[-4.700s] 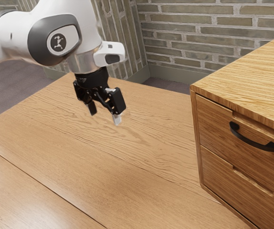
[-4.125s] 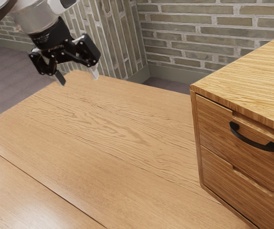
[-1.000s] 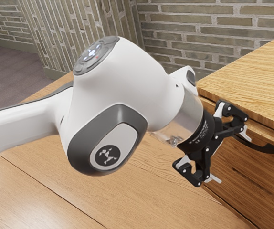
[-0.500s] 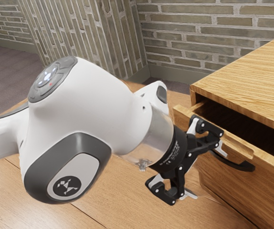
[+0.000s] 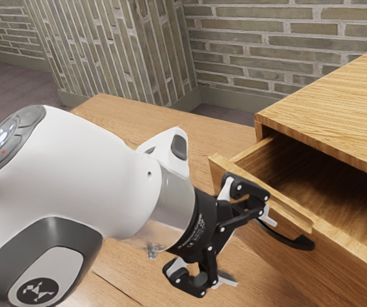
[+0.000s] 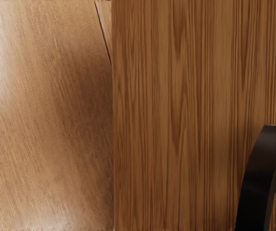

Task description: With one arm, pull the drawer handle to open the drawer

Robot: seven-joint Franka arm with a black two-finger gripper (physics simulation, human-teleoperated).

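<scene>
The black two-finger tool (image 5: 248, 251) stands wide apart, one finger hooked behind the curved black drawer handle (image 5: 291, 239) rather than clamped on it. The top wooden drawer (image 5: 311, 185) of the wooden cabinet (image 5: 337, 109), at the table's (image 5: 215, 134) edge on the exterior view's right, is well out. It looks rigid and probably slides easily, but the hooked finger could slip off the bar. There is open table ahead for pulling further.

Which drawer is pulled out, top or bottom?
The top drawer, just under the cabinet top: its inside shows, and the black handle is on its front.
</scene>
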